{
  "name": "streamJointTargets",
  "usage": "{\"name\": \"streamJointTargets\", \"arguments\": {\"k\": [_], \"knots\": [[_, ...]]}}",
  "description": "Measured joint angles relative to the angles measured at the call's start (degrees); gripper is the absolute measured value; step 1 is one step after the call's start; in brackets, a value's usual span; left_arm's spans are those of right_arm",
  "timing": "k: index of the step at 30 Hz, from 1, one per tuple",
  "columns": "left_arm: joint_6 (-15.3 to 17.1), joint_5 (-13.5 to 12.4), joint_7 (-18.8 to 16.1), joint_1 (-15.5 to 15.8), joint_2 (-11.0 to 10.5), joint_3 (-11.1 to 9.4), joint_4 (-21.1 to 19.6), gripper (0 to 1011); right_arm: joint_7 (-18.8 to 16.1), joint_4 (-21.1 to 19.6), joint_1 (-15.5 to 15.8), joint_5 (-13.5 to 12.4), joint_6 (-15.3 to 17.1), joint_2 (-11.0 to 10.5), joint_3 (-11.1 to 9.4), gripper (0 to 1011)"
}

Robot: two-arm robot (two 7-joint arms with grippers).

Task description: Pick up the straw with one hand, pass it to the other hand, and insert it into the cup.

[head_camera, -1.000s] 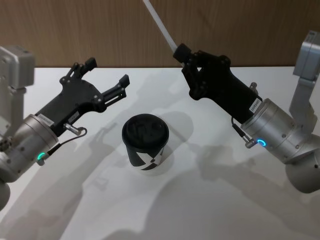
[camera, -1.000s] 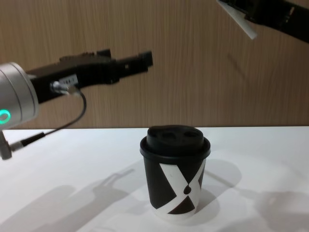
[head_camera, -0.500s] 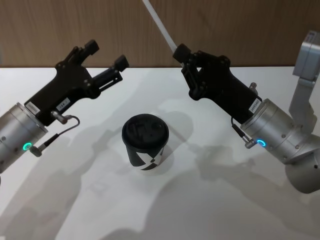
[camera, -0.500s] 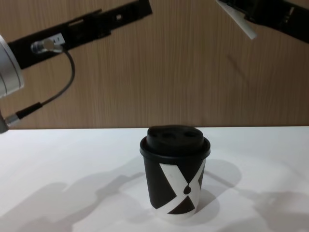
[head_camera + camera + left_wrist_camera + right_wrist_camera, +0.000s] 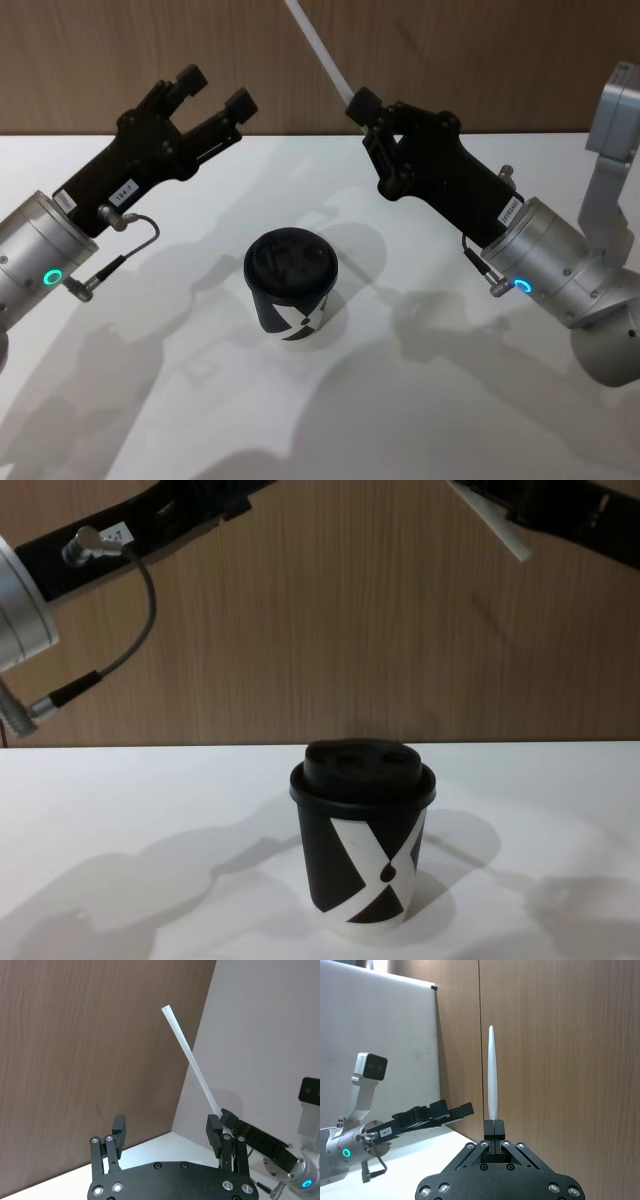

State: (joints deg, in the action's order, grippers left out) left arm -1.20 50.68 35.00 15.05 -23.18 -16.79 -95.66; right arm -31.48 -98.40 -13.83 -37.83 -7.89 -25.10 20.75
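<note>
As it has lifted, left tool point(image 5: 215, 90): fingers wide apart and empty, now higher and closer to the straw point(image 5: 318, 48) than a second ago.
right tool point(image 5: 362, 103): clamped on the straw near its lower end, unmoved; the straw slants up and leftward.
cup point(image 5: 290, 285): lidded and upright on the worktop point(image 5: 420, 400), below and between both tools, unchanged.

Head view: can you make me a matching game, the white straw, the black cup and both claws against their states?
1 thin white straw; 2 black paper cup, white X pattern, domed lid; 3 left gripper; 4 right gripper.
A open, empty; B upright on white table; C shut on the straw; D gripped near its lower end.
Pairs: 1-D, 2-B, 3-A, 4-C.
</note>
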Motion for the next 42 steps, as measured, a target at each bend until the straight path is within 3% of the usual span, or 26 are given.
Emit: {"name": "streamJointTargets", "arguments": {"k": [14, 42], "knots": [[0.79, 4.31, 3.95, 3.66, 1.71, -1.39, 4.69, 1003, 0.00, 0.00, 0.00, 0.01, 0.00, 0.00, 0.00, 1], [-0.12, 5.54, 8.76, 9.45, 3.11, -5.11, 8.95, 1003, 0.01, 0.00, 0.00, 0.01, 0.00, 0.00, 0.00, 1]]}}
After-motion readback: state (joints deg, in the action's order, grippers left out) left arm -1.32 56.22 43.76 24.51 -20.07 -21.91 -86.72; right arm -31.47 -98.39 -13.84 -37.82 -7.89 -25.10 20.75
